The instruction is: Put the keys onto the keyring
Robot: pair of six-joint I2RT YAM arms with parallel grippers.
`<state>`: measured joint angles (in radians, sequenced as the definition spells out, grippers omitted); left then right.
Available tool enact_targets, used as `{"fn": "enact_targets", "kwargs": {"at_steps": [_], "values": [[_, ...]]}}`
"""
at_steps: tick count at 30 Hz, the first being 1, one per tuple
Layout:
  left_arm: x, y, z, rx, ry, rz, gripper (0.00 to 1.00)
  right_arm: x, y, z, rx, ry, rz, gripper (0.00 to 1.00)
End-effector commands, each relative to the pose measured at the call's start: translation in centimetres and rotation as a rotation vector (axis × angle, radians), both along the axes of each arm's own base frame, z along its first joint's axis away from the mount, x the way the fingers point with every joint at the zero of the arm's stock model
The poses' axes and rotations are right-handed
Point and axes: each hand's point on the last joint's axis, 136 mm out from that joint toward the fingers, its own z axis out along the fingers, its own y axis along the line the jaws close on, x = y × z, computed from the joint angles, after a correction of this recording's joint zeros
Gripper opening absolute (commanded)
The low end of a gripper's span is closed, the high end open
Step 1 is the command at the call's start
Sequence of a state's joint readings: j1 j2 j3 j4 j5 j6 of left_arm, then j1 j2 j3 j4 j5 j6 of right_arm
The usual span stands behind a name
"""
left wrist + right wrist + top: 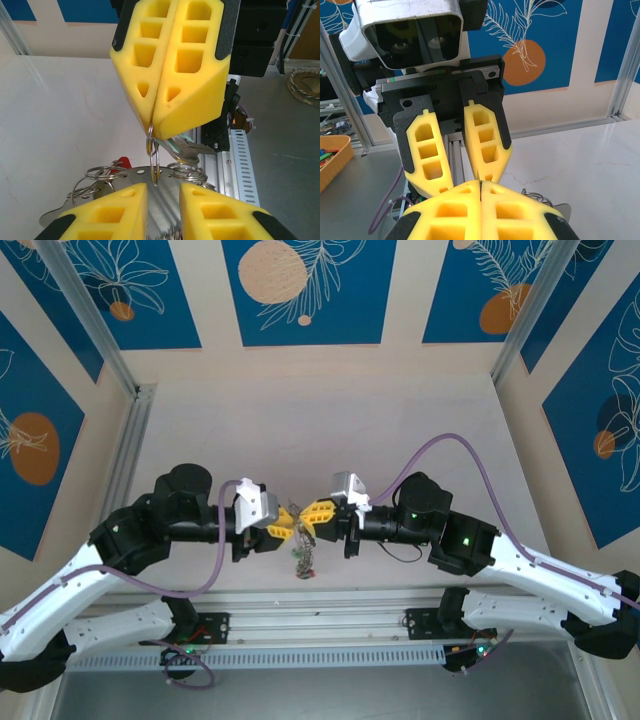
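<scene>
No readable text, label, brand or number appears on anything.

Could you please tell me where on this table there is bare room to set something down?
Free: the pale tabletop between the back wall, the aluminium side rails and the two arms. Crowded: the near centre, where the left gripper is part open beside a bunch of silvery metal keys and the shut right gripper pinches the thin grey metal loop.

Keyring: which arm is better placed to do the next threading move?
Right. The right gripper is shut on a small ring directly above the keyring, while the left gripper is part open and holds nothing.
</scene>
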<state>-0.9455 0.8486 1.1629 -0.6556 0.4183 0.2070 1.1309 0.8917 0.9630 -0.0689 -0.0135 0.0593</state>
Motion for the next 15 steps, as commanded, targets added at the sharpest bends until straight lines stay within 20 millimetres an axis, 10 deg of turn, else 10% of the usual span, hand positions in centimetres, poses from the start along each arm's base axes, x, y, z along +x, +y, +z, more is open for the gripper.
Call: {"fn": "enact_targets", "kwargs": {"at_steps": [1, 15], "values": [[0.05, -0.46, 0.49, -0.028, 0.0, -0.011, 0.24, -0.45, 0.02, 2.73, 0.086, -0.024, 0.027, 0.0], [0.15, -0.7, 0.67, -0.025, -0.004, -0.018, 0.0, -0.55, -0.05, 2.71, 0.086, -0.024, 0.031, 0.0]]}}
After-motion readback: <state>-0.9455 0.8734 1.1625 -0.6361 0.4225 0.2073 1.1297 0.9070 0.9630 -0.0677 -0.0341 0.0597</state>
